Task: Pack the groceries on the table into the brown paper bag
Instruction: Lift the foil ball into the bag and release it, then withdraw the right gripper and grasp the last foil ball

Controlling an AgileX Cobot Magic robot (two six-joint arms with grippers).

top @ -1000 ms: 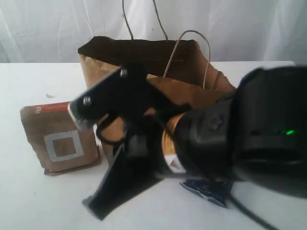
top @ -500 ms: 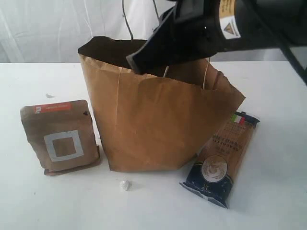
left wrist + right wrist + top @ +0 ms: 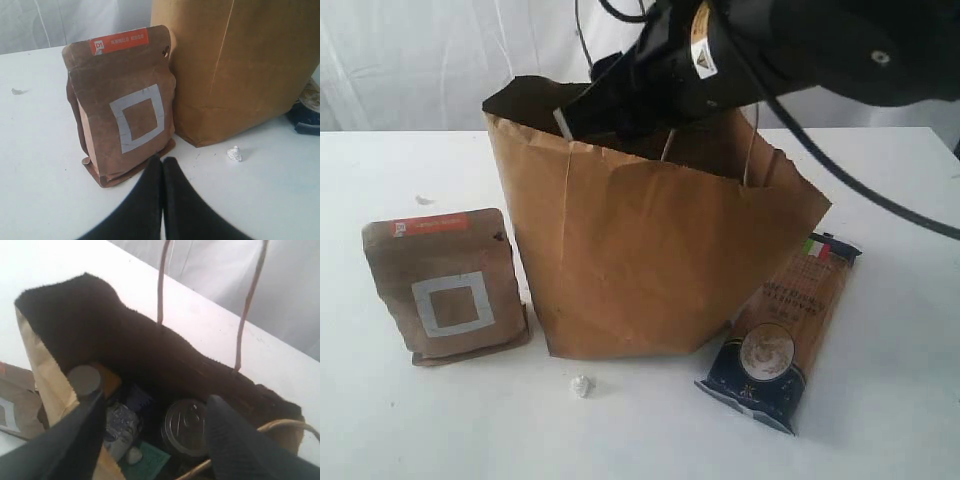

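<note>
The brown paper bag (image 3: 650, 250) stands open in the middle of the white table (image 3: 410, 420). My right gripper (image 3: 588, 112) hangs open at the bag's mouth with nothing between its fingers. In the right wrist view this gripper (image 3: 157, 399) looks down on a dark metal-lidded jar (image 3: 186, 426), a white-blue pack (image 3: 118, 426) and something green (image 3: 148, 463) inside the bag. The brown kraft pouch (image 3: 445, 285) stands left of the bag. The spaghetti pack (image 3: 782, 335) lies to the bag's right. My left gripper (image 3: 162, 161) is shut and empty, just in front of the pouch (image 3: 122, 105).
A small crumpled foil scrap (image 3: 581, 385) lies on the table in front of the bag. The bag's two loop handles (image 3: 161, 285) stand up at its far and near rims. A white curtain (image 3: 400, 60) closes off the back.
My right arm, which filled the foreground a second ago, has risen and swung back over the bag, and its open gripper now sits at the bag's mouth. Pouch and spaghetti pack have not moved.
</note>
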